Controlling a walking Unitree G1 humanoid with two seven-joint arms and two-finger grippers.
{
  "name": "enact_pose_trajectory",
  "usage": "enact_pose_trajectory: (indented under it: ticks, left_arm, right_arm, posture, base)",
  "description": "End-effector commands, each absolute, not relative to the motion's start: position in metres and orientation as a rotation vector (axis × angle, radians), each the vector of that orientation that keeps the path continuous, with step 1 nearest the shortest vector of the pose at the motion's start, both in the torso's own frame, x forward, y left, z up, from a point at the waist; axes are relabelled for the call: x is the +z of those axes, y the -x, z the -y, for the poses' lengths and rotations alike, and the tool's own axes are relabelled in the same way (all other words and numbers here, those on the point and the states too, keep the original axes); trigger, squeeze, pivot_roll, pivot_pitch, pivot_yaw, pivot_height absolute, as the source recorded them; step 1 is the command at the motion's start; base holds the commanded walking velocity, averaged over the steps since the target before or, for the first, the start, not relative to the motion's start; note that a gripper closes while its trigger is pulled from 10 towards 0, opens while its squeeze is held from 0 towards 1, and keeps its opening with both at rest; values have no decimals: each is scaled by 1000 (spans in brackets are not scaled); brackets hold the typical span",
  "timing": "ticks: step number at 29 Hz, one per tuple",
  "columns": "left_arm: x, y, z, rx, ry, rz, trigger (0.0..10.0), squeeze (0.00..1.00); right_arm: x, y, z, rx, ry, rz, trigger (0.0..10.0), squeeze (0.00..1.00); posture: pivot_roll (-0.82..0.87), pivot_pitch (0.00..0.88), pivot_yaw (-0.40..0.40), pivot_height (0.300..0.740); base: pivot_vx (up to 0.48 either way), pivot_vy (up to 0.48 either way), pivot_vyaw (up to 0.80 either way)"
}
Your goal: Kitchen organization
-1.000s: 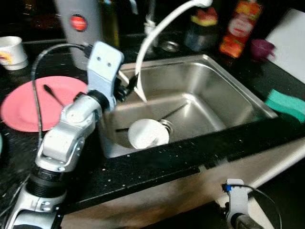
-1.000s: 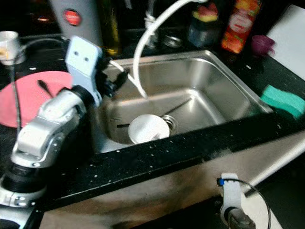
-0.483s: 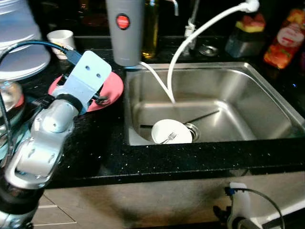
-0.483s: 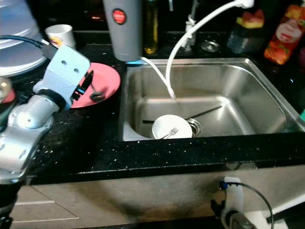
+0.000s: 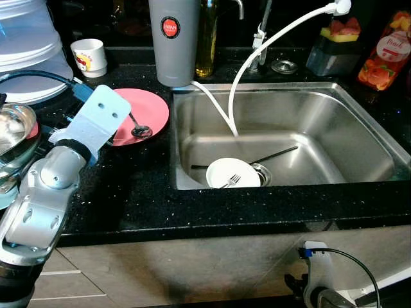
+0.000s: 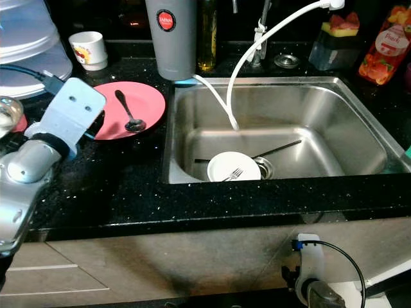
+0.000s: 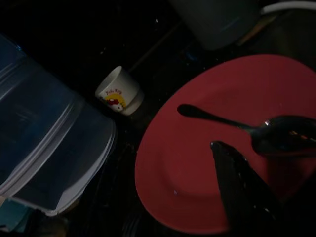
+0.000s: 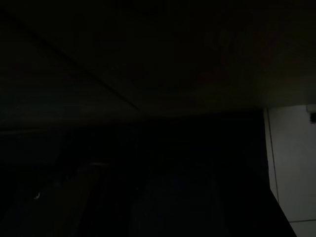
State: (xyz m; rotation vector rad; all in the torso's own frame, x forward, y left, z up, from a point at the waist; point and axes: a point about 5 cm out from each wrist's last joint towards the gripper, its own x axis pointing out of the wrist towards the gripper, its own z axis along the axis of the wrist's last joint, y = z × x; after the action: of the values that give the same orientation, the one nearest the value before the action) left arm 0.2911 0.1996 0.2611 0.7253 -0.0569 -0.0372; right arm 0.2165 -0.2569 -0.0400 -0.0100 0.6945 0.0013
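A pink plate (image 5: 151, 106) lies on the black counter left of the sink, with a metal spoon (image 5: 136, 127) resting on it. My left gripper (image 7: 219, 150) hovers over the near part of that plate, just beside the spoon's bowl (image 7: 281, 140); its wrist mount (image 5: 99, 122) hides it in the head views. In the steel sink (image 5: 334, 122) sits a white dish (image 5: 232, 172) with a fork (image 5: 230, 181) on it, and a long dark utensil (image 5: 276, 154) lies by the drain. My right arm (image 5: 316, 269) hangs idle below the counter front.
A white hose (image 5: 270, 38) curves from the tap into the sink. Behind stand a grey canister (image 5: 173, 38), an oil bottle (image 5: 207, 38), a small printed cup (image 5: 88, 56), a jar and a juice bottle (image 5: 383, 58). A clear lidded tub (image 5: 26, 45) and a metal bowl (image 5: 13, 131) crowd the left.
The camera has swung and levelled. My left arm has drawn back from the sink's left rim to the pink plate. The spoon, dish and fork lie as before.
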Motion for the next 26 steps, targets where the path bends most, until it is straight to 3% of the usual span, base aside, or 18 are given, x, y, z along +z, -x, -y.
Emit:
enact_pose_trajectory:
  ticks: [1,7,13,26]
  left_arm:
    - [260,-293,-205,-44,-739,50,10000,0]
    - [262,-296,-193,-106,-618,93,10000,0]
    - [254,-294,-172,-215,-358,105,10000,0]
    - [248,-292,-158,-245,-225,120,10000,0]
  right_arm:
    - [-39,-219,257,9,20,-703,10000,0]
    - [-38,-219,258,4,27,-699,10000,0]
    - [-37,-219,259,-3,31,-698,10000,0]
    - [-39,-217,258,-4,27,-708,10000,0]
  posture:
    - [88,81,-47,740]
    - [80,83,-45,740]
    - [78,81,-45,740]
    - [83,71,-44,740]
  base:
    - [0,0,0]
    - [0,0,0]
    - [0,0,0]
    - [-233,0,0]
